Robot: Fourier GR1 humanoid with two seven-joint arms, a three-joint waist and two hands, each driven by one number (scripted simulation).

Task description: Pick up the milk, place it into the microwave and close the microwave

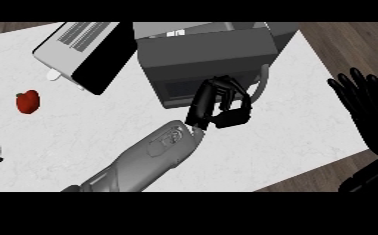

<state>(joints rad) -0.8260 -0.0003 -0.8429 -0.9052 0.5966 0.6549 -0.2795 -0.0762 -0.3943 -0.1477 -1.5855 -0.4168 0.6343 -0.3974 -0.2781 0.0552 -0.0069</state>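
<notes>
Grey microwave (207, 54), left hand (220, 108) at front

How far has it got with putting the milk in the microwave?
Done. No milk shows on the counter, so it seems to be picked up already. I cannot see it; it is inside the microwave. The left hand is against the outside of the microwave's door. The door stands open, so closing it is left to do. The right hand rests open at the right edge.
</notes>
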